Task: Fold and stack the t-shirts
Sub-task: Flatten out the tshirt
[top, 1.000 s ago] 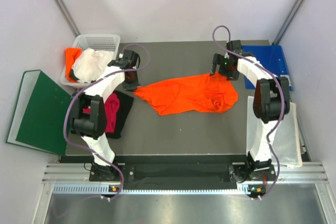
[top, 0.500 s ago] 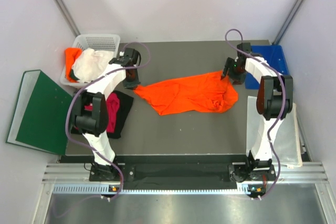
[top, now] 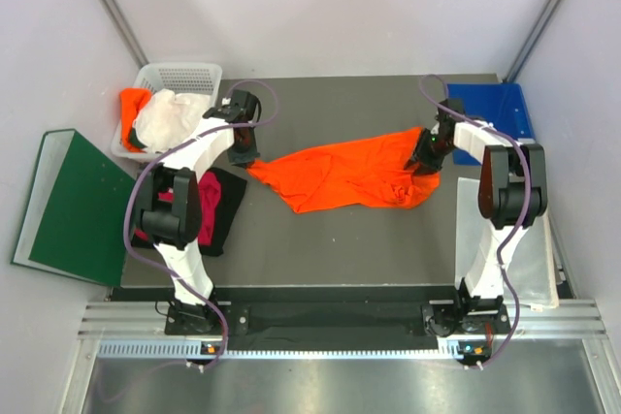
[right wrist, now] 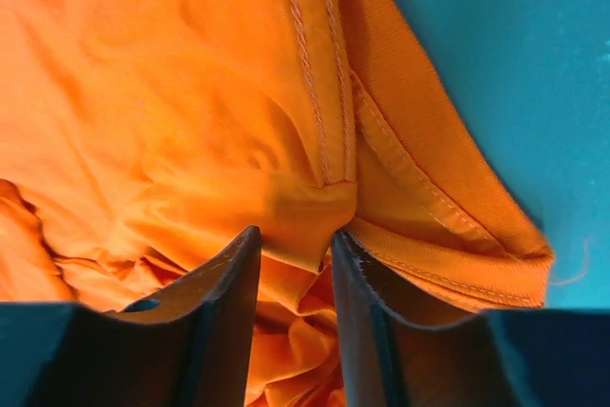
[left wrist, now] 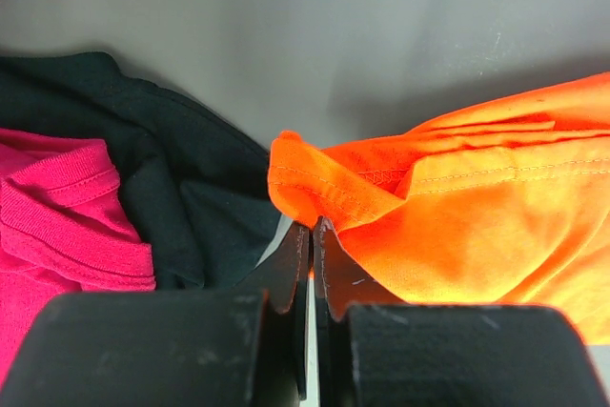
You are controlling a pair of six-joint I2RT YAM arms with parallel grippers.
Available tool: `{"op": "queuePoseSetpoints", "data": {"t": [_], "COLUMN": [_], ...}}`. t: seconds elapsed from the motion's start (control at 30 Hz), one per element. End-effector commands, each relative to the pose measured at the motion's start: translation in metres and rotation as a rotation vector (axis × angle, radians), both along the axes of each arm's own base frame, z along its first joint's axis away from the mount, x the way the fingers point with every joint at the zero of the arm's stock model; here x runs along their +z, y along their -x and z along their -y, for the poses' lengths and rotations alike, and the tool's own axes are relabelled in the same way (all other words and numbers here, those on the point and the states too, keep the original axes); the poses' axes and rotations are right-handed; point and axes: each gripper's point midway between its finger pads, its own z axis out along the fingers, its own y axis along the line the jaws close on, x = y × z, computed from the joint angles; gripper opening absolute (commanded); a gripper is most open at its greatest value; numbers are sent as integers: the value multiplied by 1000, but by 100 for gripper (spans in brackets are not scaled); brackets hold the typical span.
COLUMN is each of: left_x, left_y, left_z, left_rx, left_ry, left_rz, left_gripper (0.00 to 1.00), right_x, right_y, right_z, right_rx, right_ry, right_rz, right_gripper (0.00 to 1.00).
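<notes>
Two pincers meet one bright orange t-shirt (top: 349, 174), which lies crumpled across the middle of the table (top: 340, 239). The left gripper (left wrist: 312, 235) is clamped tight on its left corner. The right gripper (right wrist: 294, 237) straddles a fold at its right edge, closing but not yet biting.

far side: bare table (top: 330, 104) behind the orange shirt (top: 340, 176), I've got plenty of room to swing across
near side: open strip between the shirt and my edge too
left gripper (top: 245, 155): kinda boxed in, black and pink shirts (top: 221, 203) just beside it, basket (top: 184, 77) near
right gripper (top: 425, 155): blue folder (top: 500, 109) close on the outside
</notes>
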Motion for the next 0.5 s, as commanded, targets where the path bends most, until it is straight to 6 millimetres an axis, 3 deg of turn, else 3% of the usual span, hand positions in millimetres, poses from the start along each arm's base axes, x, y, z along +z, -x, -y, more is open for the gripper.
{"op": "queuePoseSetpoints", "data": {"t": [0.0, 0.1, 0.23, 0.33, 0.4, 0.43, 0.47], "left_x": [6, 8, 18, 37, 46, 64, 68], "left_y": [-13, -15, -22, -39, -51, -64, -71], "left_z": [3, 4, 0, 0, -3, -4, -5], "left_rx": [16, 16, 27, 31, 47, 60, 73], "left_ry": [19, 21, -2, -6, -19, -11, -15], "left_rz": [33, 41, 76, 140, 175, 225, 244], "left_gripper": [0, 0, 0, 0, 0, 0, 0], "right_x": [19, 22, 54, 100, 144, 162, 184], "right_y": [-23, -32, -48, -66, -81, -86, -89], "right_z": [-8, -11, -9, -4, -3, -3, -2], "right_rx": [-12, -17, -23, -20, -15, -11, -9], "right_ry": [-75, -94, -76, -50, -42, -43, -40], "right_rz": [104, 132, 236, 361, 480, 525, 579], "right_gripper": [26, 3, 0, 0, 0, 0, 0]}}
